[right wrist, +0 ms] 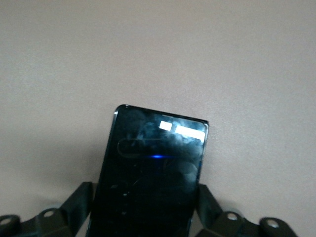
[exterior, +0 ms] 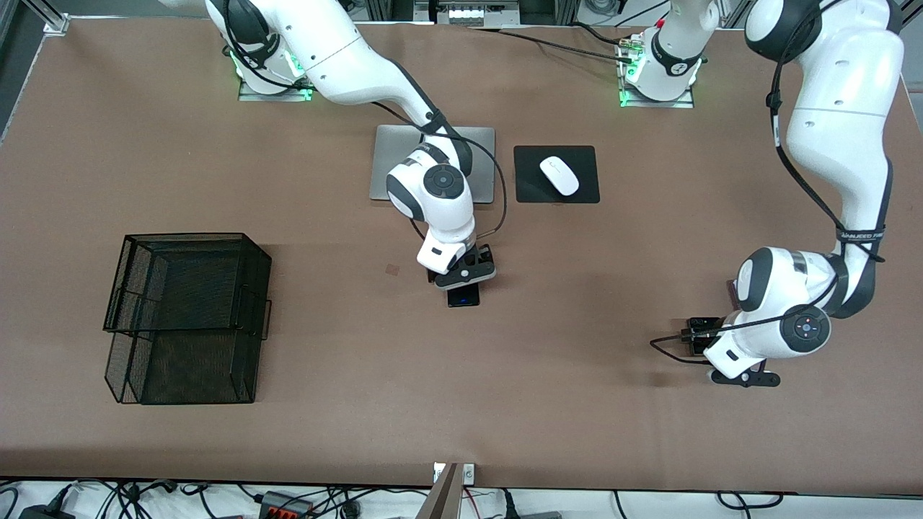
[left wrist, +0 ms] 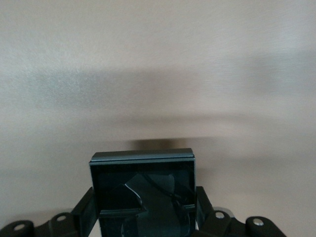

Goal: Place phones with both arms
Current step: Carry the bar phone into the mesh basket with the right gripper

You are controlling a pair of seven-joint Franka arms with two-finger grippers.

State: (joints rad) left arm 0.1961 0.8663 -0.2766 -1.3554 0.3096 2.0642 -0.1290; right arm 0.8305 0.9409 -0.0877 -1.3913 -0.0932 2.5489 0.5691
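My right gripper (exterior: 464,285) is low over the middle of the table, nearer the front camera than the laptop. It is open around the long black slab phone (exterior: 464,297). In the right wrist view the slab (right wrist: 155,163) sits between both fingers (right wrist: 76,202), with a small blue light on its glass. My left gripper (exterior: 701,337) is low over the left arm's end of the table. It is shut on the small squarish black flip phone (left wrist: 143,187), whose shadow falls on the table just under it. The lavender-white flip phone is out of view.
A black wire-mesh tray stack (exterior: 187,317) stands toward the right arm's end of the table. A silver laptop (exterior: 396,162) lies under the right arm, beside a white mouse (exterior: 559,175) on a black pad (exterior: 530,189).
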